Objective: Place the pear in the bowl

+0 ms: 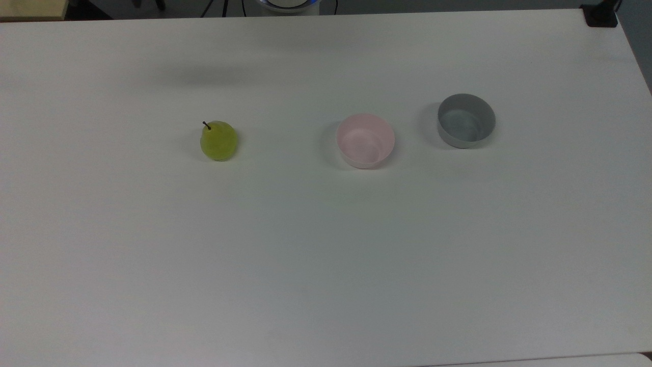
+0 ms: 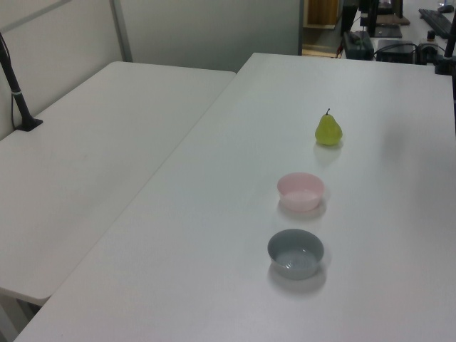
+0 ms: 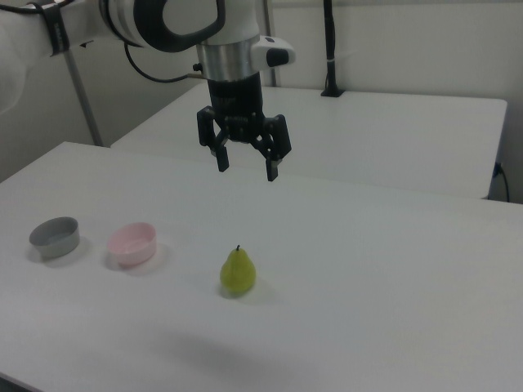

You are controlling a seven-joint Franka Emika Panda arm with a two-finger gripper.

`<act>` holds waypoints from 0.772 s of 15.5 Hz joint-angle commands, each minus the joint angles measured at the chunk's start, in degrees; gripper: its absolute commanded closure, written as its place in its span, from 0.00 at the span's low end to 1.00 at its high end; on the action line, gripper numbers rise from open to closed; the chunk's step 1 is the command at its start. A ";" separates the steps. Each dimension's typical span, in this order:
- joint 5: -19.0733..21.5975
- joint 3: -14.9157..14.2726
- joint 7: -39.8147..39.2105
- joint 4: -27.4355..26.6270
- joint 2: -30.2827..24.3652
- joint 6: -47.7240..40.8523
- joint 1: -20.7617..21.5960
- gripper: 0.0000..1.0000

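Pear [image 3: 238, 273] upright on table [image 3: 392, 269]; gripper [image 3: 246, 168] high above, jaws wide: descend centred, grip below the stem.

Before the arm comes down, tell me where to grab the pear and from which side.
Grip the pear across its wide lower body, coming straight down from above. It stands upright, stem up, with bare table all round, so the open end effector hanging above it can probably straddle the narrow top.
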 commanded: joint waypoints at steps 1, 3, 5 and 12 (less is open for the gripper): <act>0.61 -0.18 -4.22 0.59 0.27 -3.22 0.75 0.00; 0.61 -0.18 -4.14 0.68 0.45 -3.14 0.75 0.00; 0.18 0.00 -4.31 0.59 0.97 -3.14 1.01 0.00; -1.50 -0.09 -3.70 1.12 0.01 -3.57 2.86 0.00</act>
